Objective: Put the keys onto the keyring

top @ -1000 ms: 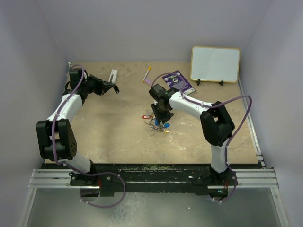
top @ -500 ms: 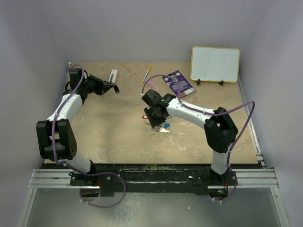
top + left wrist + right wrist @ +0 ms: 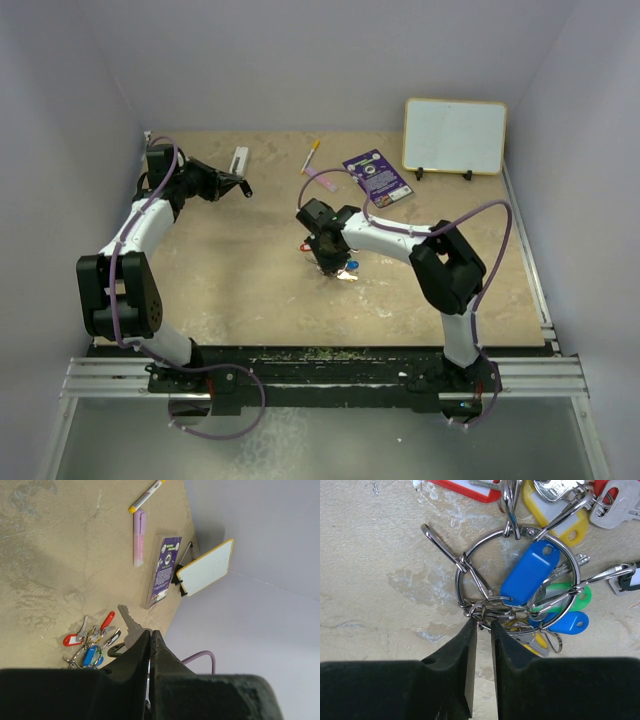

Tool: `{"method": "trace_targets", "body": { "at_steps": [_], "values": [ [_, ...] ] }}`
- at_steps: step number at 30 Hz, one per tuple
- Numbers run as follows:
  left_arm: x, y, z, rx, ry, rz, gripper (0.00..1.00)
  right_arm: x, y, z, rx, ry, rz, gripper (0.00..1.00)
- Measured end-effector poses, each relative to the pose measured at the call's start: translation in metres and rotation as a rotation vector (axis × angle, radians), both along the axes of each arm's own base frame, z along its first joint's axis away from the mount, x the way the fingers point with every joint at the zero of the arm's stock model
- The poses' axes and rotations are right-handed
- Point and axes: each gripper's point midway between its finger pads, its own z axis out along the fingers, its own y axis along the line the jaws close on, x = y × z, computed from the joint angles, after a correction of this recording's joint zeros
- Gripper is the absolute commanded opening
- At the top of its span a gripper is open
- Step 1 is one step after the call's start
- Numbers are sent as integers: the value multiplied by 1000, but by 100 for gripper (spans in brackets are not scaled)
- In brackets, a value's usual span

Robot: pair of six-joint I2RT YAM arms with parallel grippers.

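1. Now: left gripper [image 3: 150, 635] has its fingers pressed together. It hovers over the table [image 3: 230, 270], well left of the card [image 3: 377, 176].
2. Right gripper [image 3: 482, 625] points down at the table, near-left of the card. Its fingers stand a narrow slit apart, tips right at a bunch of small clips on the rim of the keyring [image 3: 458, 587]. Whether any wire is pinched: cannot tell.
3. Keyring lies flat on the table, near-left of the card and apart from it.
4. Keys [image 3: 527, 575]: one blue tag lies across the inside of the ring. A second blue tag, a green one and a yellow one sit at its rim. A red tag and another yellow tag lie just outside it.
5. Whiteboard [image 3: 455, 136] stands just right of the card. A pink pen [image 3: 322, 180] and a yellow-capped marker [image 3: 312, 155] lie just left of it.
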Motion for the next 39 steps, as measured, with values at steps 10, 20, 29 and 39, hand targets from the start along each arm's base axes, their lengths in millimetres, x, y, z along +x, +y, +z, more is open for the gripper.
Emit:
{"method": "trace_targets", "body": {
  "at_steps": [10,20,29,39],
  "values": [
    [0,0,0,-7,5,4,4,0,-1,-6,9,-11,8,0],
    [-1,0,-1,-13,11,8,4,-6,-12,2,53,-63,-11,0],
    [-1,0,2,-14,2,8,4,15,5,72,255,-220,-16,0],
    [-4,-1,5,-18,-2,10,4,7,22,92,349,-195,63,0]
  ]
}}
